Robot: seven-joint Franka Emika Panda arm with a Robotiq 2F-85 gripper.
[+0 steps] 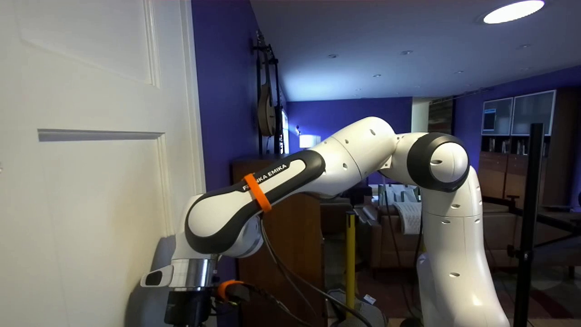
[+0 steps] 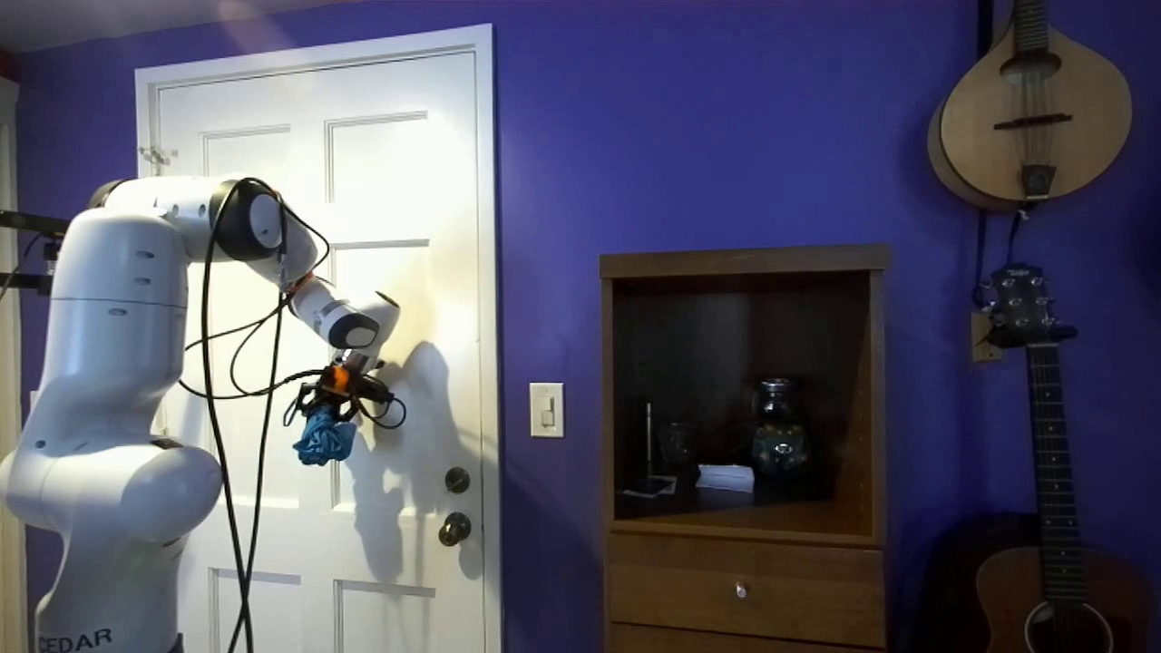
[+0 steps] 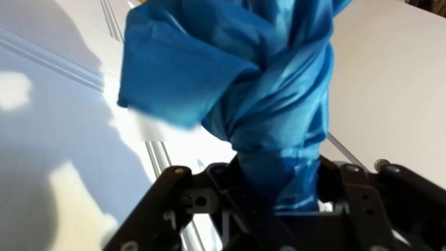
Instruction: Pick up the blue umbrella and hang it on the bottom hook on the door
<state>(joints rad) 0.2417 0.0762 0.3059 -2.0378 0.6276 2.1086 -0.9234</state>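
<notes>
My black two-fingered pincer [image 3: 278,174] is clamped on the near end of the bunched, bright blue fabric umbrella [image 3: 278,115], jaws pressed in from both sides. In the wrist view the umbrella stretches out past the jaws, flaring loosely to one side; in an exterior view it hangs just below the pincer. Close above the pincer: a bright orange band [image 2: 339,378]. Over that, my white jointed arm [image 1: 358,150] with black trim, sloping down. Behind the pincer: the tall white panelled door [image 2: 381,209], a grey shadow [image 2: 435,417] across it; I can't judge the clearance. In an exterior view, lower and right of the pincer, a round brass-toned knob [image 2: 454,529]. Farther right: white light switch [image 2: 546,410], brown wooden cabinet [image 2: 744,263].
</notes>
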